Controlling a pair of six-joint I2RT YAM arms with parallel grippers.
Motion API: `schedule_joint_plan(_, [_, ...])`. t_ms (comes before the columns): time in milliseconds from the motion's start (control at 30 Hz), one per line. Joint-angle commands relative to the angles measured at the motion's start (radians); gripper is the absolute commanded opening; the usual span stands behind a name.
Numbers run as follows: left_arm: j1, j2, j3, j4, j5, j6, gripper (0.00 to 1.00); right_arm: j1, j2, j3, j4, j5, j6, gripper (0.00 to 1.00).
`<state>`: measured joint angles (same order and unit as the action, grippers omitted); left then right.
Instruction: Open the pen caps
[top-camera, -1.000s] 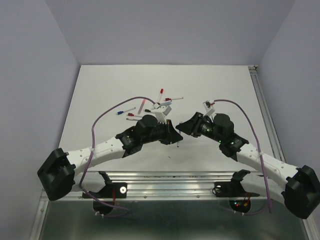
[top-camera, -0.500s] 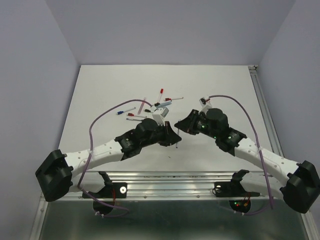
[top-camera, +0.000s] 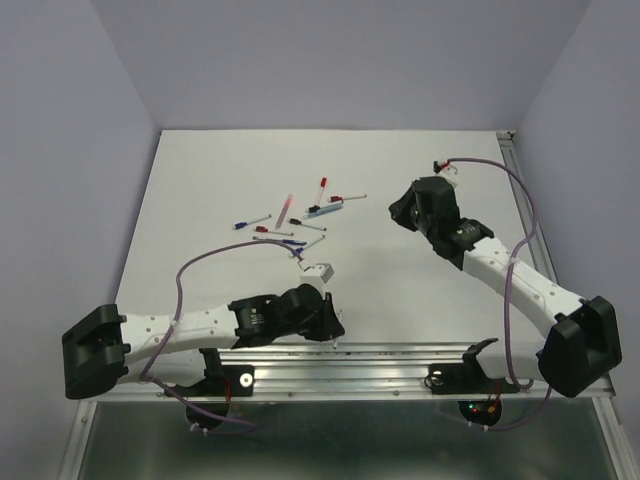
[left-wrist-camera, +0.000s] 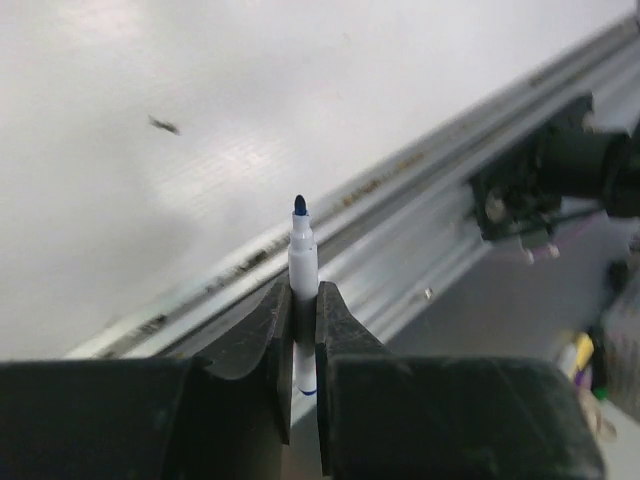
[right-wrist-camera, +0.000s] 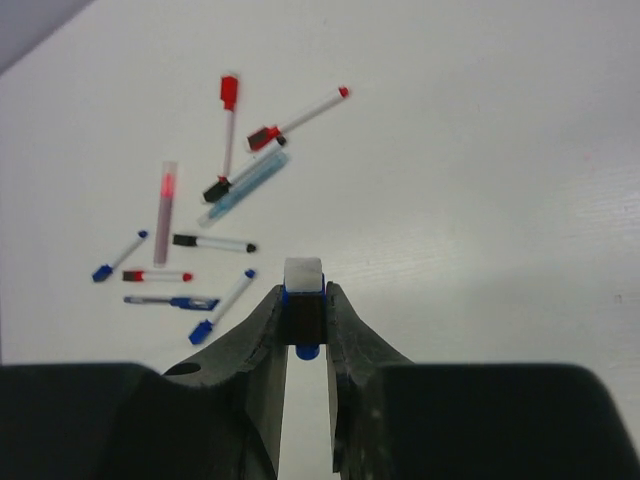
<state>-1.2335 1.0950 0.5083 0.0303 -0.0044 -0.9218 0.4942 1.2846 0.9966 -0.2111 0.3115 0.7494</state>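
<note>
Two arms, one pincer on each: left pincer (left-wrist-camera: 303, 292) and right pincer (right-wrist-camera: 304, 292). Two purple cables (top-camera: 185, 268), one along each arm.

One uncapped pen (left-wrist-camera: 302, 262) with blue tip, clamped in the left pincer. One blue cap (right-wrist-camera: 303, 278) with white end, clamped in the right pincer.

On the surface (right-wrist-camera: 480, 200), about ten loose pens in one scattered group:
- one pink barrel (right-wrist-camera: 165, 212)
- one light blue barrel (right-wrist-camera: 250, 185)
- eight thin ones, white or dark

Among these eight:
- one with a red cap (right-wrist-camera: 229, 92)
- three with a blue end
- two with black ends
- two with red and black parts, too small for more detail
</note>
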Motion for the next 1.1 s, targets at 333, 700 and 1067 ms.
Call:
schedule_joint_plan(333, [0.304, 0.166, 0.15, -0.276, -0.218, 0.083, 0.06, 0.007, -0.127, -0.398, -0.158, -0.112, 0.008, 0.15])
schedule_joint_plan(700, [0.376, 0.313, 0.164, -0.297, -0.256, 0.093, 0.06, 0.04, -0.005, -0.397, -0.22, -0.055, 0.059, 0.21])
schedule_joint_plan(1067, [0.401, 0.299, 0.182, -0.317, -0.241, 0.126, 0.55, 0.058, 0.018, -0.406, -0.244, -0.028, 0.099, 0.48])
